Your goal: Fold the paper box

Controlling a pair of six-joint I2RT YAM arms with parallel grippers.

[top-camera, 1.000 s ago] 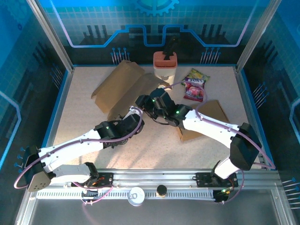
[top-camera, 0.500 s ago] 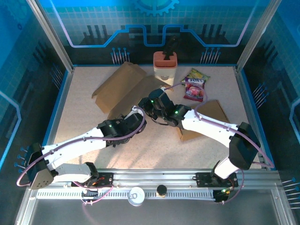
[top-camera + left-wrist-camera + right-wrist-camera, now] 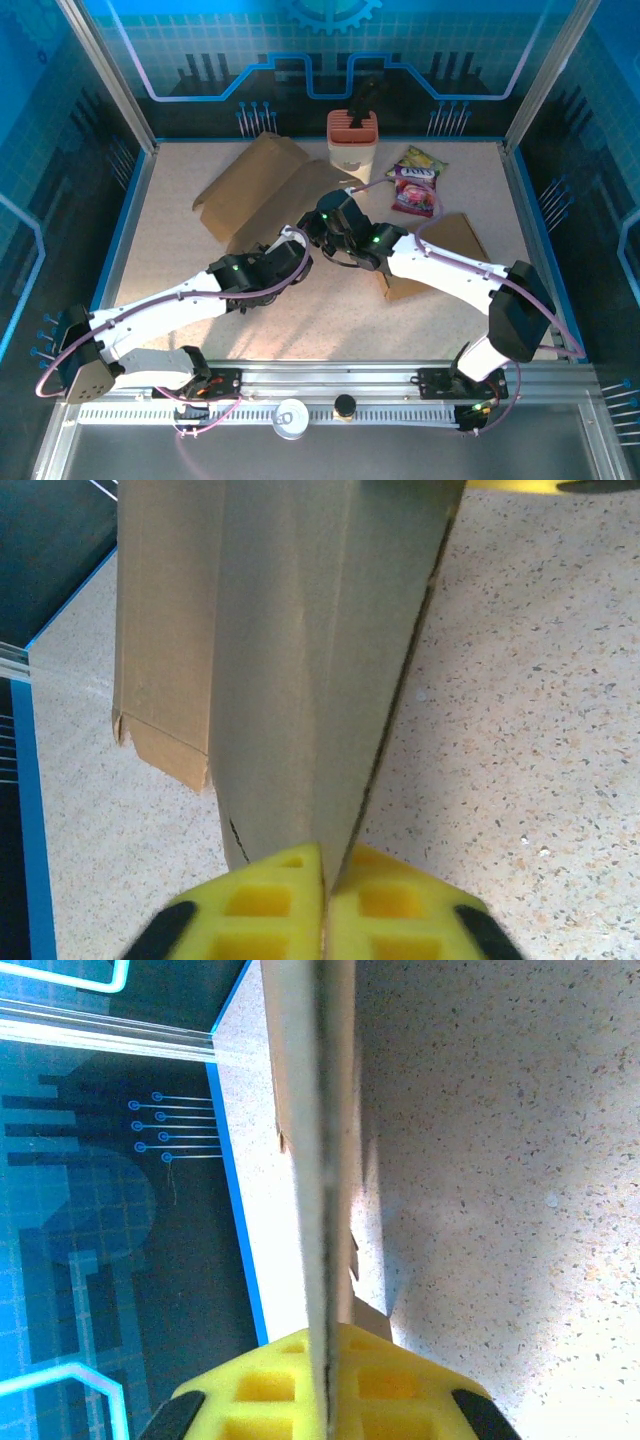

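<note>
Flattened paper box (image 3: 262,190) held by both grippers, to the left of and in front of the orange-topped jar (image 3: 352,140).
One edge of the brown card is pinched between the yellow pads of the left gripper (image 3: 323,870), and another is clamped edge-on by the right gripper (image 3: 323,1355), both pairs of jaws pressed narrow on the sheet. A second cardboard piece (image 3: 440,255) lies in front and right of the jar, and snack packets (image 3: 415,180) are seen just to the jar's right.

Bright even light, soft shadows, mostly sharp.
</note>
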